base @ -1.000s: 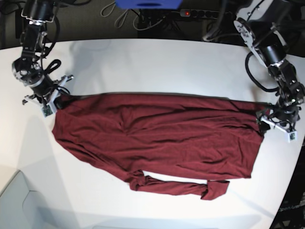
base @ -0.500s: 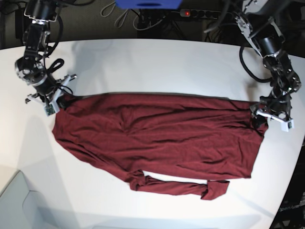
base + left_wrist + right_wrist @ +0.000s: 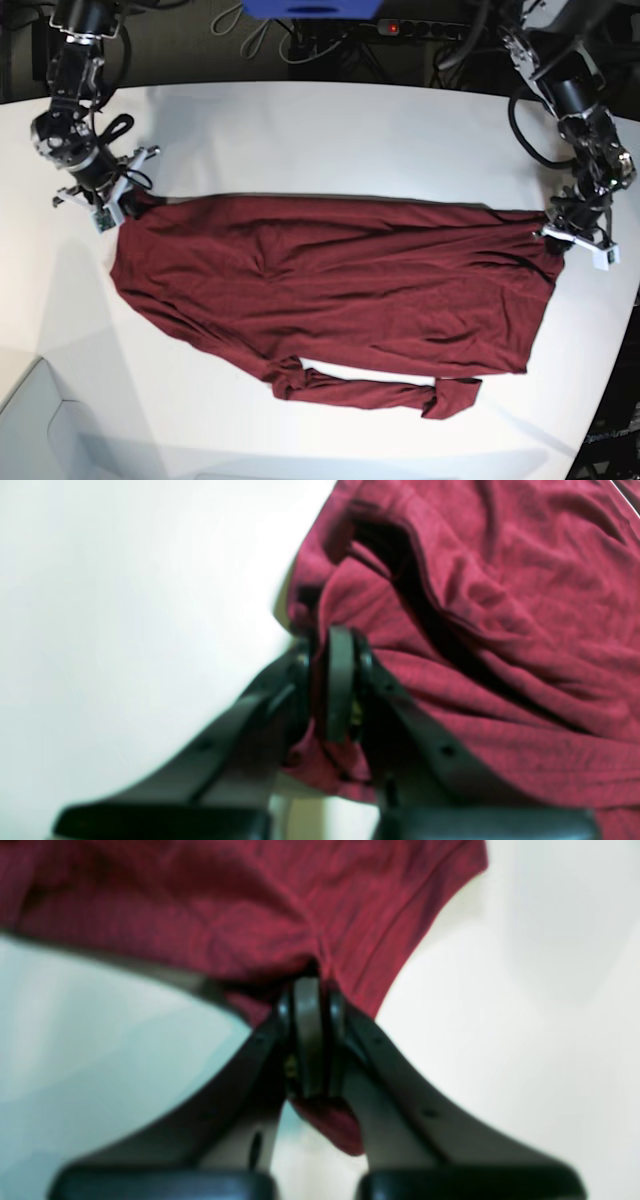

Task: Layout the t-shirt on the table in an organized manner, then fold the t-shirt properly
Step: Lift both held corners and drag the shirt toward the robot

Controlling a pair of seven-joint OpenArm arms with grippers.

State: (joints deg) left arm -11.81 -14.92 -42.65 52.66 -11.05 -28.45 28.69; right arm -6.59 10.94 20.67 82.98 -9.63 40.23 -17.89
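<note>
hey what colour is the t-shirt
The t-shirt is plain dark maroon-red, no print; clearest in the base view.

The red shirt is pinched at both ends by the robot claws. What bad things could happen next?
1. Each gripper, left and right, pinches only a small bit of the t-shirt, so the thin cloth might slip out if they pull.
2. The long sleeve lies bunched and twisted near the front of the table, so it may stay crumpled and spoil the fold.
</note>
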